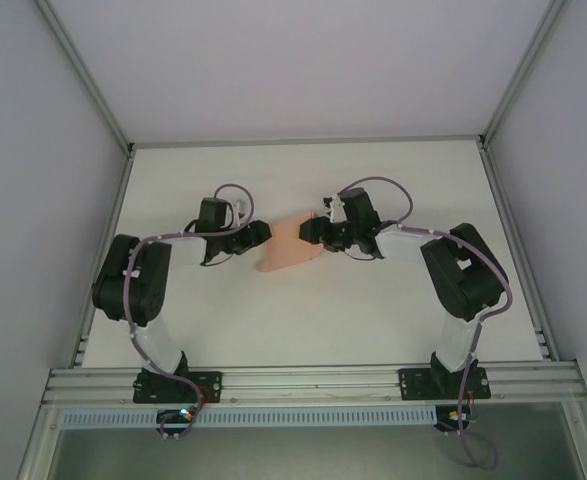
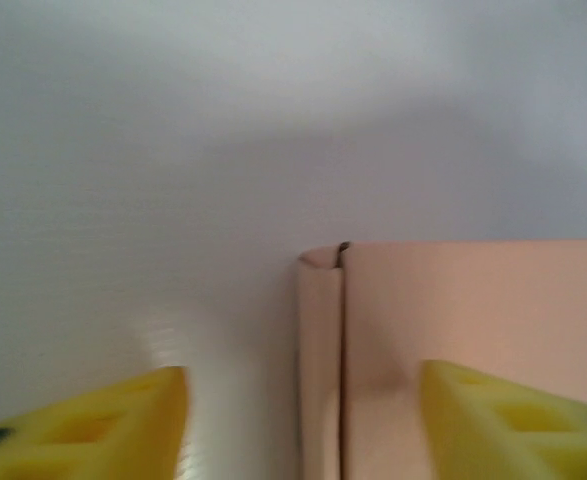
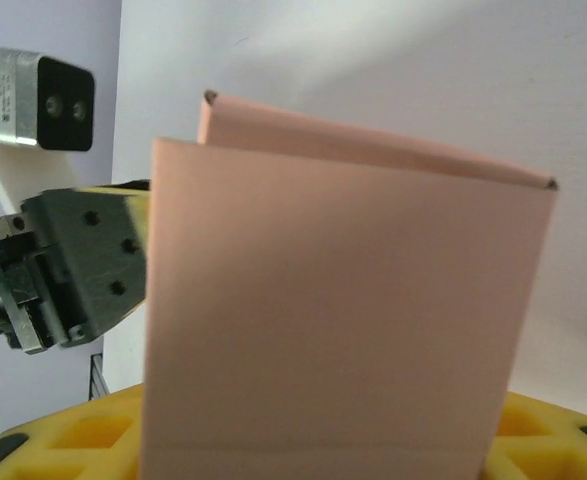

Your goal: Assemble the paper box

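At the middle of the desk, the paper box, caught between the two pincers; no telling whether resting on the surface or lifted off it. Seen from above, long axis slanting from near-left to far-right. Just beside its left end, the left pincer; at its far-right end, the right pincer; both about equally near. On the left wrist, yellow fingers spread wide, the box's folded edge standing in the gap, nothing clamped. On the right wrist, yellow fingers flanking an upright pink panel; no telling whether pinching it or merely bracketing it. Both arms elbowed outward, forearms reaching inward low over the desk. Probably calls next for a sure hold on the right side before any folding
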Controlling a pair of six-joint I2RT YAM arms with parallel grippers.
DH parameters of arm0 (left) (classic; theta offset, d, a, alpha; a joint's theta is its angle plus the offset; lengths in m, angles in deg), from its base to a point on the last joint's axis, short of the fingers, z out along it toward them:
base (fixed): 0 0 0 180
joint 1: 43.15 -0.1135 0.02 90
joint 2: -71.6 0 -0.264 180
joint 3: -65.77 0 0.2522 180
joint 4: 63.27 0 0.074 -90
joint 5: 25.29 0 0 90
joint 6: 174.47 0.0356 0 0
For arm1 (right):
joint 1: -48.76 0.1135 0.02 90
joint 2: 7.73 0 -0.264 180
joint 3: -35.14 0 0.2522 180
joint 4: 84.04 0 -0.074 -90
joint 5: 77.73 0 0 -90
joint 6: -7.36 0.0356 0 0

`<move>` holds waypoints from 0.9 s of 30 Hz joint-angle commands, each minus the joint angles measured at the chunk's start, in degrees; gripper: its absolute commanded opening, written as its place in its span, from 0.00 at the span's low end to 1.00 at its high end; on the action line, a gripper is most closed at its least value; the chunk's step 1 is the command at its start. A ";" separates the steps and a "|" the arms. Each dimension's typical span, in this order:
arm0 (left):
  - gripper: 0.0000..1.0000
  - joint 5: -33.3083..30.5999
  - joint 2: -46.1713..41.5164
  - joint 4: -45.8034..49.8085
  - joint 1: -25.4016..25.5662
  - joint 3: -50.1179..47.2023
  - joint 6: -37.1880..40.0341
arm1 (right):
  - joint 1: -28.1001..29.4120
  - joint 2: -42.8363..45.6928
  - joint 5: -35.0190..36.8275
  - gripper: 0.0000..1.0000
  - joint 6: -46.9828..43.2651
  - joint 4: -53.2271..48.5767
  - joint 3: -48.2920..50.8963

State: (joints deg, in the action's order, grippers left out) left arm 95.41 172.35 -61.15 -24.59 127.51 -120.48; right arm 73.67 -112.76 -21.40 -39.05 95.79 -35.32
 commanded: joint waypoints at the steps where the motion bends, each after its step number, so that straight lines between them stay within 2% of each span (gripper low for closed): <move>1: 1.00 -5.91 -7.48 4.65 2.71 2.71 12.74 | -1.84 3.71 -2.24 0.50 3.83 1.31 2.54; 4: 1.00 -13.56 -12.83 10.55 8.11 6.63 26.82 | -4.22 5.47 -4.26 0.48 7.51 2.04 4.28; 7: 1.00 -16.92 -15.93 14.31 15.10 8.90 45.76 | -6.55 7.51 -6.14 0.48 11.07 1.49 5.64; 10: 1.00 -23.24 -16.91 20.05 24.30 10.17 66.58 | -9.03 8.92 -8.32 0.49 15.46 -4.08 4.94; 12: 1.00 -29.37 -16.90 20.12 29.24 8.50 77.97 | -10.47 9.61 -9.95 0.47 18.06 -7.68 4.33; 14: 1.00 -30.78 -17.20 16.14 30.48 5.80 85.65 | -11.51 10.82 -10.58 0.46 21.31 -8.68 4.77; 16: 1.00 -30.96 -17.28 13.80 30.16 5.31 87.63 | -12.41 11.85 -11.10 0.46 25.08 -10.14 5.18; 19: 1.00 -28.27 -17.26 17.92 28.34 8.21 87.09 | -14.14 12.57 -15.36 0.46 30.38 -13.06 5.10; 24: 1.00 -27.16 -16.42 17.79 27.56 8.01 88.31 | -14.36 12.66 -23.13 0.44 38.04 -10.02 5.90; 27: 1.00 -26.39 -15.86 17.52 27.46 7.99 88.51 | -14.34 13.40 -24.37 0.44 42.76 -7.25 6.27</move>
State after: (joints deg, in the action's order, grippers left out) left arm 68.09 155.67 -43.90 2.89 134.31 -34.98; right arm 59.14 -101.39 -40.04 -3.79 86.56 -29.86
